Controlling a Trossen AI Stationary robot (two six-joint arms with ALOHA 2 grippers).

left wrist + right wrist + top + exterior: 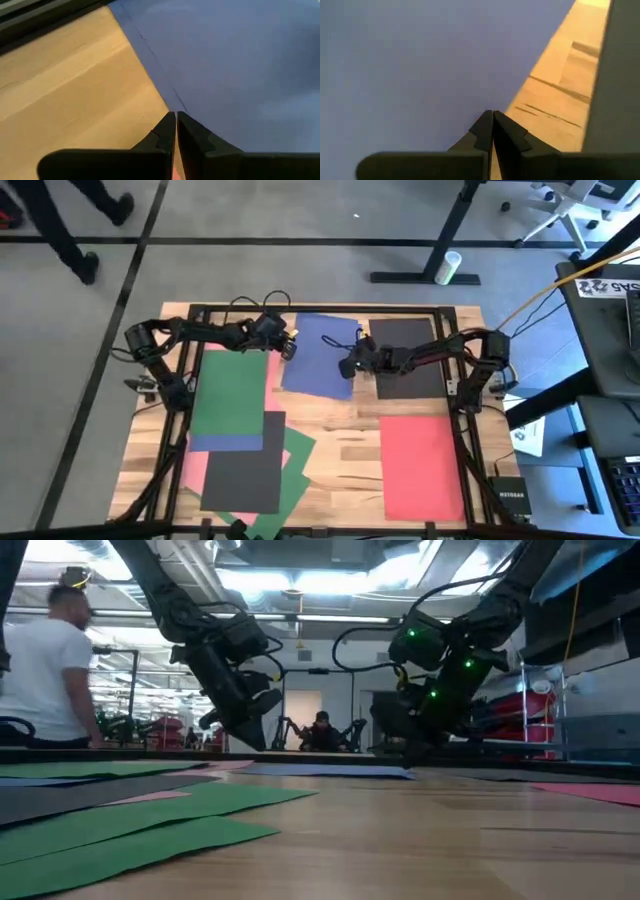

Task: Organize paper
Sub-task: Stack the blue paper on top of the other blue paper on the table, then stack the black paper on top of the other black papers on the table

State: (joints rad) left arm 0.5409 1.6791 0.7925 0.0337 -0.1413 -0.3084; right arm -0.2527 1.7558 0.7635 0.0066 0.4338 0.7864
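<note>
My two arms are dark, and my left gripper (291, 350) and right gripper (345, 367) are black. Between them lies a plain blue sheet (318, 355). Beside it is a black sheet (405, 360), below that a red sheet (422, 465). On my left: a green sheet (230, 385), another black sheet (243, 470), pink edges (194, 470). The table (340, 440) is pale striped wood.

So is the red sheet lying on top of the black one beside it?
No: from above, the red sheet lies alone on bare wood, clear of the black sheet farther back.
</note>
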